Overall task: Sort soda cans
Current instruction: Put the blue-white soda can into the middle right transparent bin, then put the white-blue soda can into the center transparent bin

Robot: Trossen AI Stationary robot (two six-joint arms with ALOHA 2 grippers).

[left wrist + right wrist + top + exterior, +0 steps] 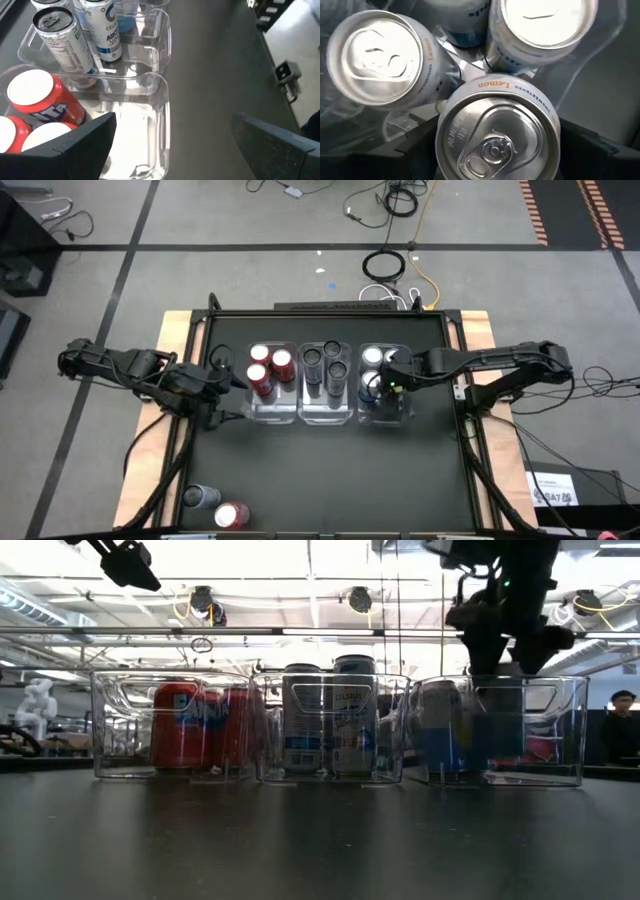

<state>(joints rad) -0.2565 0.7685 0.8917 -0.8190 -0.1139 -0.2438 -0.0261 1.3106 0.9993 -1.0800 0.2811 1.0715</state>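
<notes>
Three clear bins stand side by side mid-table. The left bin (pixel 272 385) holds three red cans (pixel 265 368), the middle bin (pixel 328 385) silver-white cans (pixel 325 365), and the right bin (pixel 385 390) silver-blue cans (pixel 372 357). My right gripper (pixel 388 380) reaches down into the right bin, shut on a silver-blue "Lemon" can (pixel 497 135). My left gripper (pixel 222 385) hovers open and empty at the left bin's near-left side; the red cans (pixel 35 95) show just ahead of it (pixel 175 145). Two loose cans, grey (pixel 200 497) and red (pixel 232 515), lie near the table's near-left corner. My right gripper holds the "Lemon" can by its upper body, just under the rim (pixel 445 145), pinched between the two fingers (pixel 415 147) on opposite sides. The fingers come from above, pointing down. The can is upright inside the right bin (pixel 500 730) next to three others; whether its base rests on the floor cannot be told.
The bins' thin clear walls (pixel 410 730) stand close together. Cables run over the floor beyond the far edge (pixel 390 265). Dark bare tabletop (pixel 340 480) stretches between the bins and the near edge. A person (pixel 622 730) shows far off behind the table.
</notes>
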